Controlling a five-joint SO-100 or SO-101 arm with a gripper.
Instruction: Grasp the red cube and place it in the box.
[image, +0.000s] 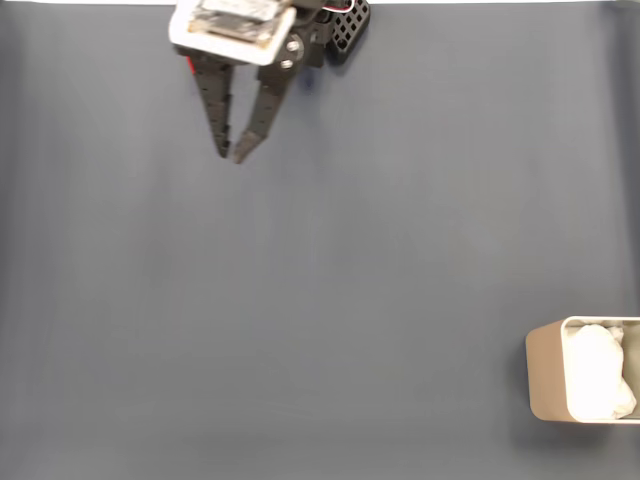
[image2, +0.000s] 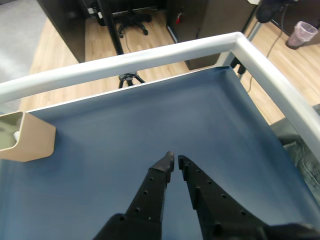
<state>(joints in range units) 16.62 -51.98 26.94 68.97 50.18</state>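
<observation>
Closure is what you should note first: the black two-finger end effector (image: 231, 153) has its perforated fingers drawn nearly tip to tip, with only a thin gap and nothing between them. The wrist view shows the same, with the end effector (image2: 175, 159) pinched over bare blue-grey matte surface (image2: 125, 135). It carries nothing, so you have not yet made the grasp.

You will not find the small bright red cube on the open surface (image: 350, 300). In the fixed view, a small red sliver (image: 188, 66) peeks out beside the arm's white housing (image: 235, 35), close to the top edge. It may be the cube tucked under the arm, or only a part of the arm; you cannot tell from here.

The beige-grey rounded box (image: 545, 380) sits at the lower right corner of the surface in the fixed view, with its white lumpy padding (image: 598, 375) showing inside. It is well apart from the arm, probably so that the carry crosses clear ground. In the wrist view the box (image2: 35, 142) stands at the left edge, below the white tubular rail (image2: 150, 57).

As I judge it, you must locate the cube and spread the fingers before descending.
</observation>
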